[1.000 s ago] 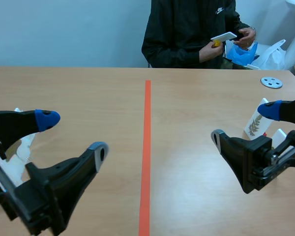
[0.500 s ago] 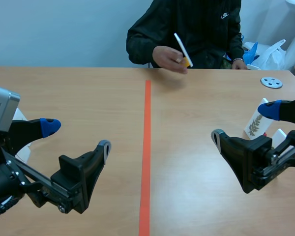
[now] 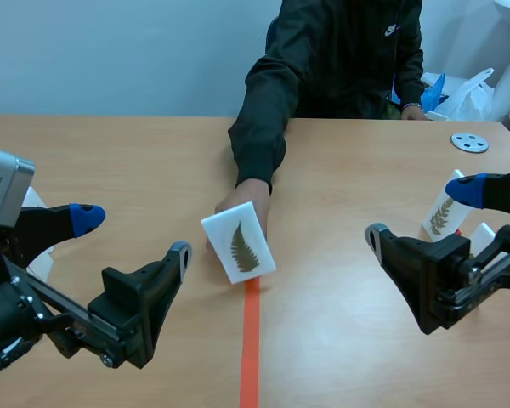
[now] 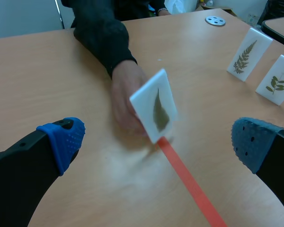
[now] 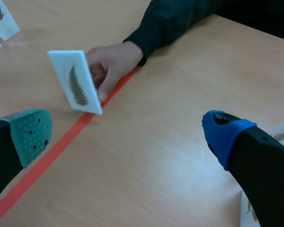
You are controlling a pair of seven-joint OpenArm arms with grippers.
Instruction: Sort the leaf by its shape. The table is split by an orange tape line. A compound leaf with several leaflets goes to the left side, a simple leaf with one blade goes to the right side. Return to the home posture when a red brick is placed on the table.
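A person's hand [image 3: 253, 197] holds a white card with a fern-like leaf of several leaflets [image 3: 240, 242] tilted over the orange tape line [image 3: 250, 348]. My left gripper [image 3: 132, 236] is open, low at the left and apart from the card. At the right, my right gripper [image 3: 419, 213] is also open and empty. In the left wrist view the card [image 4: 155, 106] and hand [image 4: 124, 97] are ahead of my open gripper [image 4: 157, 142]. The right wrist view has the card [image 5: 75, 80] ahead of my open gripper [image 5: 127, 132], toward its left finger.
Two leaf cards [image 3: 442, 212] stand on the right side behind my right gripper; the left wrist view shows them as a fern card [image 4: 248, 54] and a small-leaf card [image 4: 277, 80]. White cards [image 3: 38, 246] lie behind my left gripper. A grey disc [image 3: 469, 142] sits at the far right.
The person's arm has reached down from the table's far edge and brought the card onto the tape line. My left arm shifted a second ago and is still since; the right arm has not moved.
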